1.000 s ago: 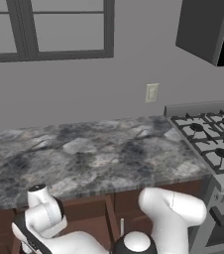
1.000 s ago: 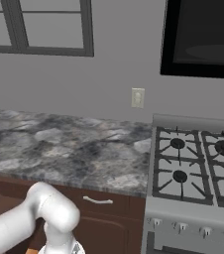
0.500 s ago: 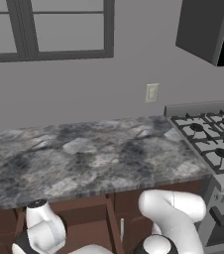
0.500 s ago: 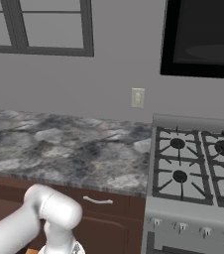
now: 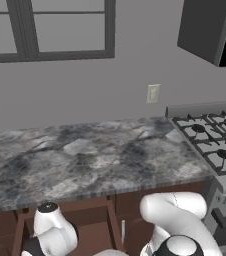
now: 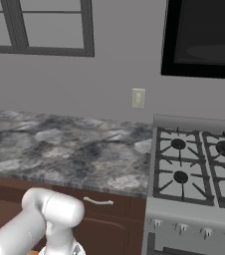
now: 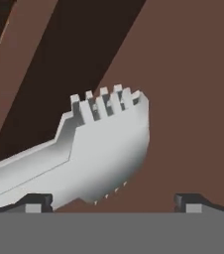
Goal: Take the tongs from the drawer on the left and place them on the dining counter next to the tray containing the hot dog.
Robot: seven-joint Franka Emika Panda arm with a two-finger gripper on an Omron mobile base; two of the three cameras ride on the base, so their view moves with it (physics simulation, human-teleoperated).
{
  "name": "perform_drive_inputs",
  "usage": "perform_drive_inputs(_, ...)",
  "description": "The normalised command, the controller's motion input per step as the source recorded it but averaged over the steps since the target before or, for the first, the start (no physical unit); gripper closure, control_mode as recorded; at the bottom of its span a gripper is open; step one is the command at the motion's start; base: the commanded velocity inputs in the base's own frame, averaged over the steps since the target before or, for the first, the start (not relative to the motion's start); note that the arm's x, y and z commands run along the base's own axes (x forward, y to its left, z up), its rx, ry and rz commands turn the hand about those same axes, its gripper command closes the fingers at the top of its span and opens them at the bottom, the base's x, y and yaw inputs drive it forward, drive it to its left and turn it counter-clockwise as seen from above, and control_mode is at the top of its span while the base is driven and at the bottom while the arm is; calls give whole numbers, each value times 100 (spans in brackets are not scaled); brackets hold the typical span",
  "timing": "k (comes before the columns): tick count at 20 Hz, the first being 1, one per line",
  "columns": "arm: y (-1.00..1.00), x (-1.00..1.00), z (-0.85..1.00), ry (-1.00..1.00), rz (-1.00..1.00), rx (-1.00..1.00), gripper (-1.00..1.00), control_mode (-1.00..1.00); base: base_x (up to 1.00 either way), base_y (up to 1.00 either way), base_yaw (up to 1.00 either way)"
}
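1. Low in the hand view, we see our tool (image 7: 113,201) with its two tips set wide apart, hovering over the tongs (image 7: 91,151).
2. We see the tongs' scalloped end at centre frame, arm running to the lower left, lying on the drawer (image 7: 188,89) floor.
3. We see the marbled table (image 5: 85,155) mid-frame in the left base view, stove (image 6: 194,167) at right.

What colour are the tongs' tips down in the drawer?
Pale grey metal, with a notched, scalloped edge on the tongs, against the drawer's reddish-brown floor. Hand view shows it best.
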Motion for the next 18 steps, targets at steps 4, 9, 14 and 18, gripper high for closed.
perform_drive_inputs(4,19,-14,90,0,-12,0,-100,-100,0,0,0)
perform_drive_inputs(9,-19,-57,13,-4,-24,17,-100,-100,0,0,0)
perform_drive_inputs(14,-26,-70,0,-1,-41,33,-100,-100,0,0,0)
perform_drive_inputs(18,-14,-48,0,-2,-44,31,-100,-100,0,0,0)
